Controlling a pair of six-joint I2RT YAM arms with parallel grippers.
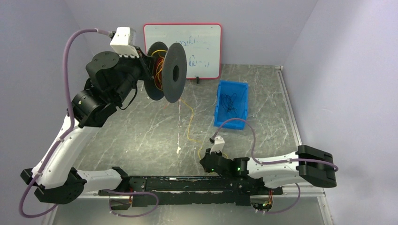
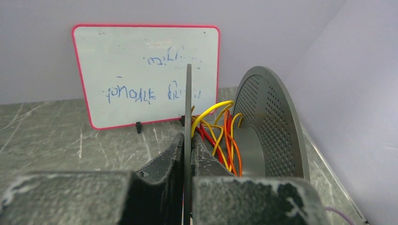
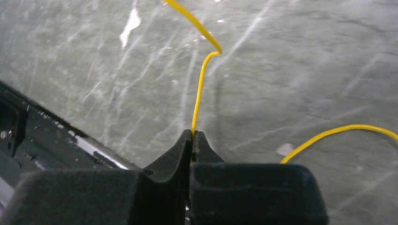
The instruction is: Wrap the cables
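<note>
My left gripper is shut on the thin flange of a black spool, held raised above the table at the back left. Yellow, orange and red cables are wound loosely on the spool's core between its two discs. A thin yellow cable hangs from the spool and trails across the table toward the near edge. My right gripper is shut on this yellow cable low over the table, near the front rail.
A blue bin holding dark thin wires stands right of centre. A red-framed whiteboard leans on the back wall. A small white scrap lies on the marble tabletop. Purple hoses loop along both arms.
</note>
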